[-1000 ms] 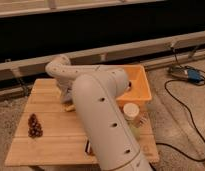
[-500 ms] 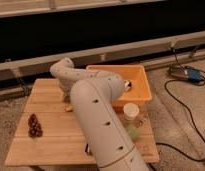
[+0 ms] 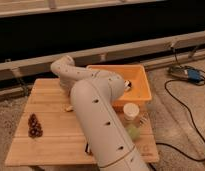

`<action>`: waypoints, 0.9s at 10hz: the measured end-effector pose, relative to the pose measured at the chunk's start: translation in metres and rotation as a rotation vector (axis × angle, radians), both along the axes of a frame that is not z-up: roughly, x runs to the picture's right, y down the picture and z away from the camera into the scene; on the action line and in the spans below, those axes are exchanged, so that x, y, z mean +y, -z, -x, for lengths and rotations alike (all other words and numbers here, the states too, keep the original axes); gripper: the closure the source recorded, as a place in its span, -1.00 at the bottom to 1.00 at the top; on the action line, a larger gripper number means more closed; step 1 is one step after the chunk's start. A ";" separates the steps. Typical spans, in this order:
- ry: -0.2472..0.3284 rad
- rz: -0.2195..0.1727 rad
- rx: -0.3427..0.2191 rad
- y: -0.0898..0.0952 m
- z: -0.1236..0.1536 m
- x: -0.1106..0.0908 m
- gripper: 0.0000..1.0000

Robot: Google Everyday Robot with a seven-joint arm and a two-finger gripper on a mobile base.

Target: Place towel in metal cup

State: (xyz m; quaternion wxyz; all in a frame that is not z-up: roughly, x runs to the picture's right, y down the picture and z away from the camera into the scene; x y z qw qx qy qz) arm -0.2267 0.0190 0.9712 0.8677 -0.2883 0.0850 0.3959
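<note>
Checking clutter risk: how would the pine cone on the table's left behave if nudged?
The pine cone is probably light, its rough scales gripping the wooden table; lying flat, it may roll. The gripper is hidden behind the arm.

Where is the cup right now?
In the camera view, the cup stands at the right end of the wooden table, just in front of the orange bin, right of the arm. The gripper is out of sight behind the arm.

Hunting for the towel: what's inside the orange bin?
Inside the orange bin only a small dark-and-white object shows, against the orange bottom; the arm hides the bin's left half.
</note>
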 end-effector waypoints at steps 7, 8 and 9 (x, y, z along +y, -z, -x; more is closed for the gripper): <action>0.067 -0.074 -0.088 0.116 -0.009 -0.024 1.00; 0.071 -0.079 -0.099 0.137 -0.015 -0.018 1.00; 0.072 -0.080 -0.106 0.154 -0.023 -0.012 1.00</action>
